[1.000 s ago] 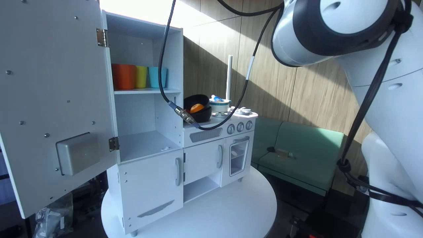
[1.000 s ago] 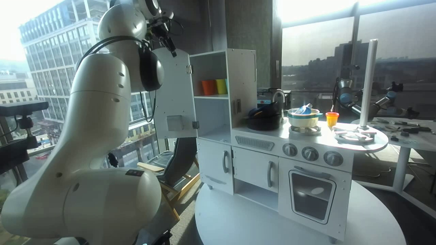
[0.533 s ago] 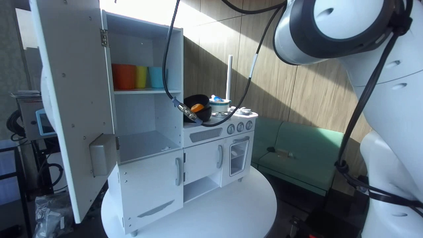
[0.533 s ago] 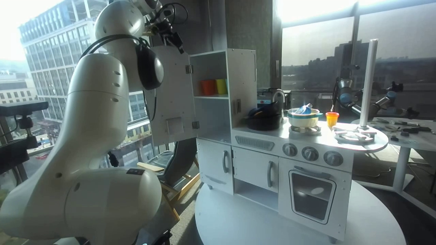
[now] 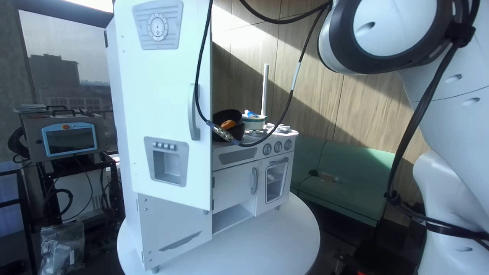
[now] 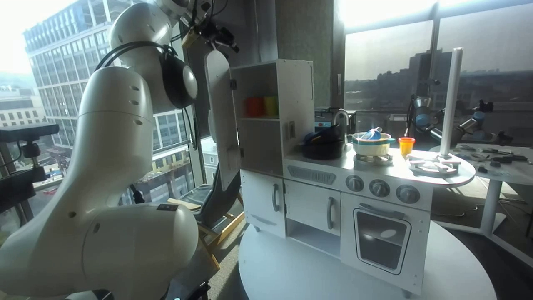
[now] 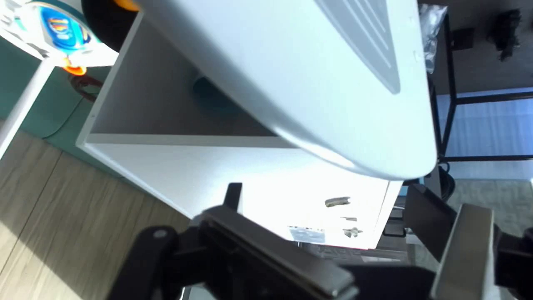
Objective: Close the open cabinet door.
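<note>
The cabinet door, tall and white with a round emblem and grey dispenser, shows its outer face in an exterior view [image 5: 164,95]. In an exterior view it shows nearly edge-on [image 6: 222,125], standing out from the cabinet [image 6: 295,104]. The door is partly open, with the shelves behind it still visible there. My gripper [image 6: 231,44] is above and beside the door's top edge; contact cannot be told. In the wrist view the gripper [image 7: 327,200] has its fingers apart with nothing between them. The door's rounded top [image 7: 354,104] lies just beyond the fingers.
An orange cup [image 6: 254,107] and a yellow cup [image 6: 271,106] stand on the shelf. Black pans [image 6: 325,146], a pot [image 6: 372,146] and a white pole [image 6: 452,100] stand on the stove unit. A black cable [image 5: 292,91] hangs from the arm. A chair [image 6: 220,196] stands behind the door.
The door has swung on its hinges toward the cabinet, from showing its screwed inner face to showing its outer face. My gripper has moved with it toward the cabinet.
</note>
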Tool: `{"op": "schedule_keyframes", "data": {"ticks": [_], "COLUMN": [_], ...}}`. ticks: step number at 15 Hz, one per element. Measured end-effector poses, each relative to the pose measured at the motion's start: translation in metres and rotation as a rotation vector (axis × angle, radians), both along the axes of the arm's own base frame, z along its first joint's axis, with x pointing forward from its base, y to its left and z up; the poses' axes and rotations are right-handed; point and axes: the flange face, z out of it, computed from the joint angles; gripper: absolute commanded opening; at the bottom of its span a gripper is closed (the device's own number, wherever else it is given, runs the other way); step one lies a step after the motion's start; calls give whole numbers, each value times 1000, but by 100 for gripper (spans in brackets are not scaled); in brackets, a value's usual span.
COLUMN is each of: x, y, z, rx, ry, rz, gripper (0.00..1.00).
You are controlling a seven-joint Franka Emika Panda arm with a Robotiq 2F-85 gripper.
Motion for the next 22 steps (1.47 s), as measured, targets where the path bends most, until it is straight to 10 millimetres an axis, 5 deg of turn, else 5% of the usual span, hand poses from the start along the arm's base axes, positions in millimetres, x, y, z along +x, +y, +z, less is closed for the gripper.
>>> {"op": "schedule_keyframes", "data": {"ticks": [6,10,16,22], "x": [2,-29,-65,-73], "y": [-26,-40,-32,-29], "z": [17,40,47,42], "rx": [-260,-316,-139,63], "ry": [-105,-51,124,271], "rz": [-146,-167,51,232], "gripper": [100,100,100,100]}}
